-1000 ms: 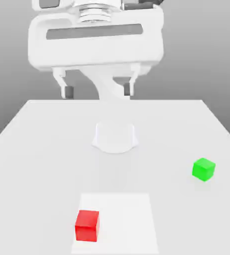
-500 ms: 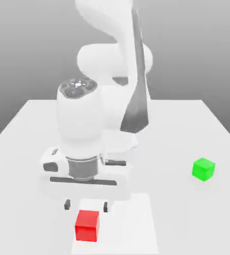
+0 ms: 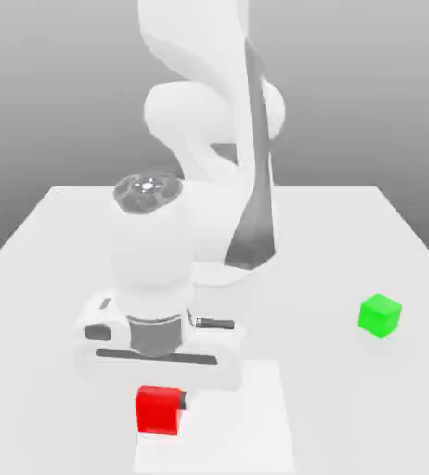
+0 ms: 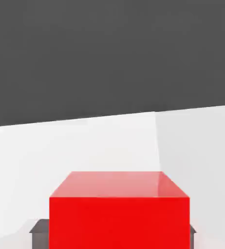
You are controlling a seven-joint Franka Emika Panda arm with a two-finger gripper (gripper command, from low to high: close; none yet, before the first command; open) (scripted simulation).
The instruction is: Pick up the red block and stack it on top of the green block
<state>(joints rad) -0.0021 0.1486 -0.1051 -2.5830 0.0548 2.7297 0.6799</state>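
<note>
The red block (image 3: 159,412) is near the front of the white table, lifted just above a paler square patch. My gripper (image 3: 160,403) has come down over it from above and is shut on the red block, with a dark fingertip (image 3: 183,401) showing at its side. In the hand view the red block (image 4: 119,209) looms close, with dark finger pads (image 4: 38,227) pressed against both flanks. The green block (image 3: 379,315) sits alone toward the exterior view's right, well apart from the hand.
The arm's white base (image 3: 227,269) rises at the middle of the table (image 3: 51,250) behind the hand. The paler square patch (image 3: 255,417) lies at the front edge. Bare tabletop separates the red block from the green one.
The hand came down from high above the table onto the red block. Its fingers, open around the block half a second ago, have shut on it.
</note>
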